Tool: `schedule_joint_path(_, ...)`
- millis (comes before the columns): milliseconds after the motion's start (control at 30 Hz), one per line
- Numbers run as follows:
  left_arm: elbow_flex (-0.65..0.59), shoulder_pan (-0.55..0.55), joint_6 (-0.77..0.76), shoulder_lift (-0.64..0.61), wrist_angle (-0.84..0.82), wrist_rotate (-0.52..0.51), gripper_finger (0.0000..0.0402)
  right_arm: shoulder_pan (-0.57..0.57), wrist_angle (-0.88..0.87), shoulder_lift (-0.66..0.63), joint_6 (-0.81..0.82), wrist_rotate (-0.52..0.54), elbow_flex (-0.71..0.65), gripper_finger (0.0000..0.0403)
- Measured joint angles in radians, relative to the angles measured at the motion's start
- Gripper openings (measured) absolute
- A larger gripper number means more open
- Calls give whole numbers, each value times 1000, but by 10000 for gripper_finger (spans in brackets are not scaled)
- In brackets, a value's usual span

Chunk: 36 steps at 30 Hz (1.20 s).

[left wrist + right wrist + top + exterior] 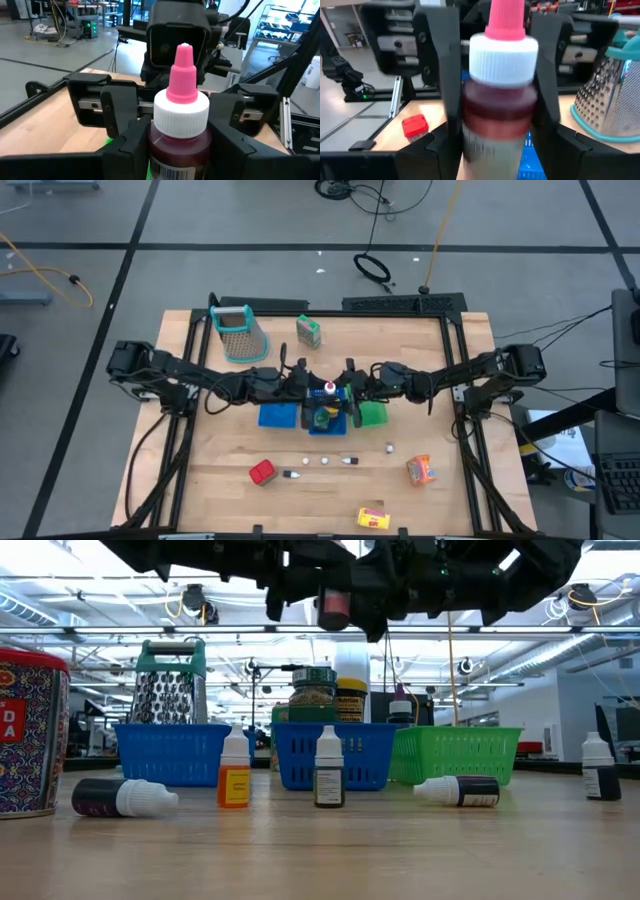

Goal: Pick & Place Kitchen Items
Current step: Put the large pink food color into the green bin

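Observation:
A small bottle with a pink nozzle, a white cap and dark red contents hangs upright above the middle blue basket. My left gripper comes in from the table's left and is shut on it. My right gripper faces it from the right and is open. Its fingers stand on either side of the bottle without plainly touching it. In the low view the bottle shows high up under both dark arms. My left gripper pinches the bottle's body, just below the white cap, between its two fingers. The fingers lie level and come from the table's left. The bottle stands upright in the hold, nozzle up, lifted clear above the baskets.
Two blue baskets and a green one stand mid-table; the middle one holds jars. A grater and a green carton are at the back. Small bottles, a red can, an orange packet and a yellow box lie nearer.

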Motion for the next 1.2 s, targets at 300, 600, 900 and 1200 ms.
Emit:
schedule_joint_path(300, 46, 0, 54, 42, -23, 12, 146, 11, -35, -2, -23, -3, -1, 109)
schedule_joint_path(600, 47, 2, 52, 34, -45, 13, 168, 11, -55, 0, -40, -3, 0, 83)
schedule_joint_path(900, 49, 2, 124, 13, -95, -7, 170, 11, -80, 1, -35, 3, 0, 81)
schedule_joint_path(1200, 47, 1, 139, -103, -280, -16, 155, 10, -98, -3, -42, 1, -1, 81)
